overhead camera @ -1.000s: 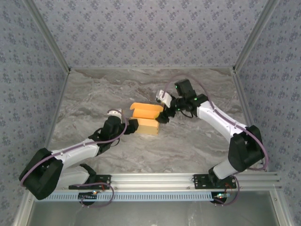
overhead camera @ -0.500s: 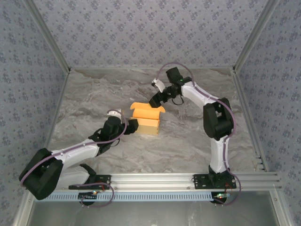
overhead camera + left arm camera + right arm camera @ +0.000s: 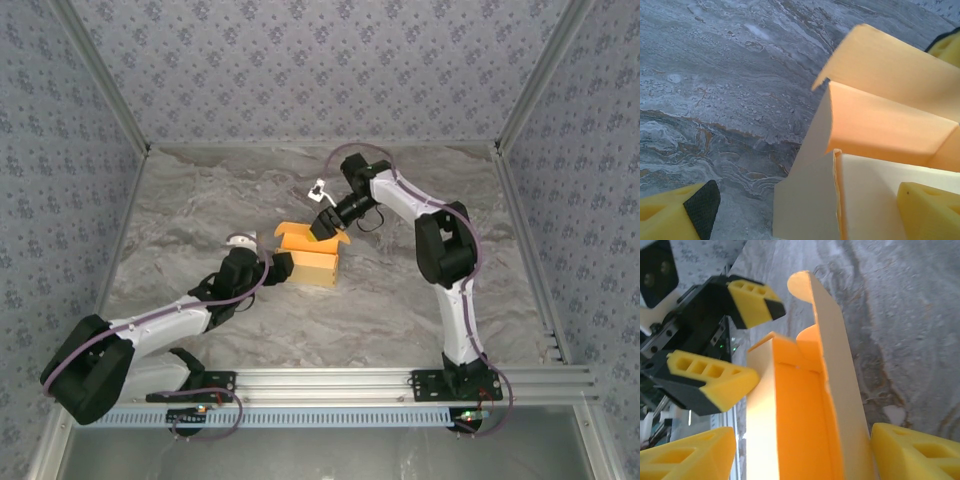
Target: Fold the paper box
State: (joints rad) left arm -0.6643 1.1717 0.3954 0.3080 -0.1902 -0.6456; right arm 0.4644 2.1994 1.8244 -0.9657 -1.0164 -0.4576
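Observation:
The paper box (image 3: 312,264) is tan-yellow card and stands open-topped at mid table, orange inside (image 3: 800,410), its flaps raised (image 3: 890,65). My left gripper (image 3: 272,266) is at the box's left end, open. One box corner (image 3: 810,200) lies between its fingers, and bare table shows between the left finger (image 3: 675,217) and the card. My right gripper (image 3: 324,229) reaches down over the back of the box and straddles it (image 3: 802,455). Its jaws are open. The right finger (image 3: 915,450) is next to the outer wall, and the left finger (image 3: 685,455) stands a little off the other wall.
The grey marble table (image 3: 420,290) has free room on all sides of the box. Patterned walls (image 3: 300,70) close the back and both sides. An aluminium rail (image 3: 330,380) with the arm bases runs along the near edge.
The right arm has swung from the box's right side round to its back and come down over the open top, its jaws narrowing. The left arm has stayed still.

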